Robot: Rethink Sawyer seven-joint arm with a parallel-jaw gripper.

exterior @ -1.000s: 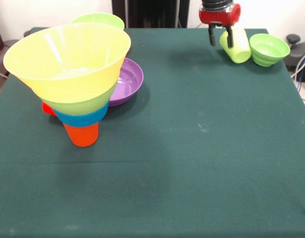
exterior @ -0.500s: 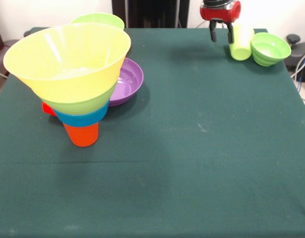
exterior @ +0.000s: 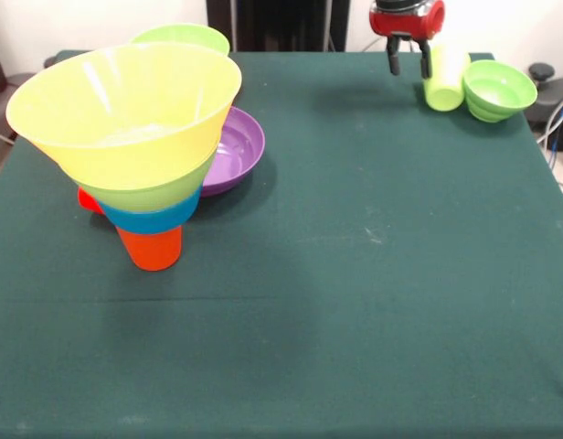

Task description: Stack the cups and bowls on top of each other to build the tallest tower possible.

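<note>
Covering nearly the whole picture, a dark green table (exterior: 355,302) is seen. On its left side the tower (exterior: 140,155) stands upright, widening upward: a yellow bowl (exterior: 117,114) on top, a lime green bowl (exterior: 149,195) under it, a blue bowl (exterior: 154,219) below that, and an orange cup (exterior: 151,249) at the base on the cloth. A purple bowl (exterior: 236,146) is set just right of the tower, partly hidden by it. Behind the tower, the rim of another lime green bowl (exterior: 185,35) is visible, and a red cup (exterior: 88,199) is glimpsed at the tower's left. At the far right a small lime green bowl (exterior: 496,89) is placed, with a lime green cup (exterior: 444,80) just beside it. The gripper (exterior: 408,60) is held there with its fingers apart, nothing gripped, the cup just to its right.
</note>
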